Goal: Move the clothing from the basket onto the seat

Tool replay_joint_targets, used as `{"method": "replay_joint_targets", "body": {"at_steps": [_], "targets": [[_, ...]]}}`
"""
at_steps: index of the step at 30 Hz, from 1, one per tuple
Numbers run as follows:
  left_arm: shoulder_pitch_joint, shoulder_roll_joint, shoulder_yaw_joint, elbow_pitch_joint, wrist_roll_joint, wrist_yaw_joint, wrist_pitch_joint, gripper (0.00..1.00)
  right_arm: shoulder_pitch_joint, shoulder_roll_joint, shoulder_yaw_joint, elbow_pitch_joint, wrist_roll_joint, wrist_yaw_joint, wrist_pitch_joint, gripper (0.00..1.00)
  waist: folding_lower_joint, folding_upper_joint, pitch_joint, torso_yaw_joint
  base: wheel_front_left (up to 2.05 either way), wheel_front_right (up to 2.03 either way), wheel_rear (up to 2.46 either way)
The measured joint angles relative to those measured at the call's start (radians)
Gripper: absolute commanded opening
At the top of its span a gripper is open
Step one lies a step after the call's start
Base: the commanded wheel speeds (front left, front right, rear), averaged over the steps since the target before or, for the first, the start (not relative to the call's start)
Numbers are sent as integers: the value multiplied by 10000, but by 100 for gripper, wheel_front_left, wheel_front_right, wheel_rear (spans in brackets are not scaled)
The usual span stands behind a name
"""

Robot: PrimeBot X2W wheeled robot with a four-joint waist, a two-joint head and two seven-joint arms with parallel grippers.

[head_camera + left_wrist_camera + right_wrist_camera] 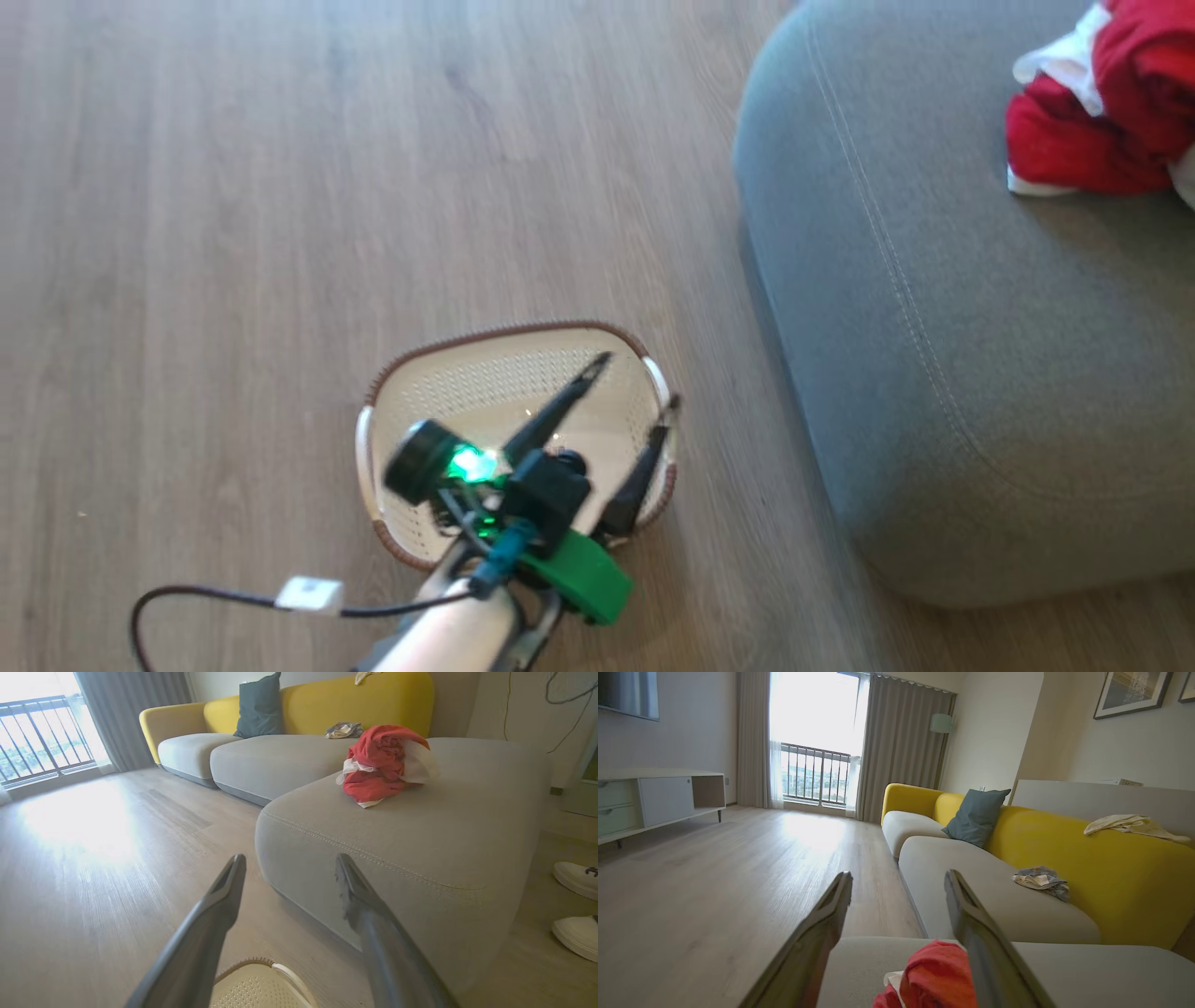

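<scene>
Left gripper (637, 381) hangs over the basket (467, 387) with fingers spread and nothing between them. What shows of the basket floor is bare, so the pick-up side looks finished. Right gripper (898, 877) is likewise agape and empty, drawn back from the clothing (934, 970), which lies bunched on the seat (934, 280), a pose I read as release. Count: one basket, one red-and-white heap (garment number indeterminate), two grippers.

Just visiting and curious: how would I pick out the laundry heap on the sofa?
Find the yellow-backed sofa; its nearest grey seat juts into the room. On it lies the clothing, a crumpled heap. Unlike the pale cloth behind it, it is bright red with white parts.
</scene>
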Motion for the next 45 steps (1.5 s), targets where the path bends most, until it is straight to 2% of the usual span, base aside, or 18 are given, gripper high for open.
{"method": "replay_joint_targets", "body": {"at_steps": [5,10,19,24,29,35,45], "targets": [[375,-8,1126,4,-12,150,0,100,1685,897,-12,-1657,311,0,0,100,0,0,-334,458,0,0,0],[657,-17,2272,2,-10,568,0,100,2832,1496,-65,-2673,303,0,0,100,0,0,-596,1066,0,0,0],[1829,-59,3549,52,109,1210,0,100,5098,3122,-267,-3373,-6,0,0,100,0,0,-1181,2211,0,0,0],[2273,-115,4004,-155,4,1394,0,100,5918,3666,-370,-3467,-458,0,0,100,0,0,-1391,2713,0,0,0],[2545,-123,4048,-286,19,1409,0,100,6185,4010,-477,-3532,-744,0,0,100,0,0,-1504,2957,0,0,0],[2717,-125,4059,-313,19,1519,0,100,6517,4282,-462,-3559,-1043,0,0,100,0,0,-1502,2940,0,0,0],[2751,-128,4059,-474,-245,1312,0,100,6515,4347,-554,-3559,-1060,0,0,100,0,0,-1450,2797,0,0,0]]}}
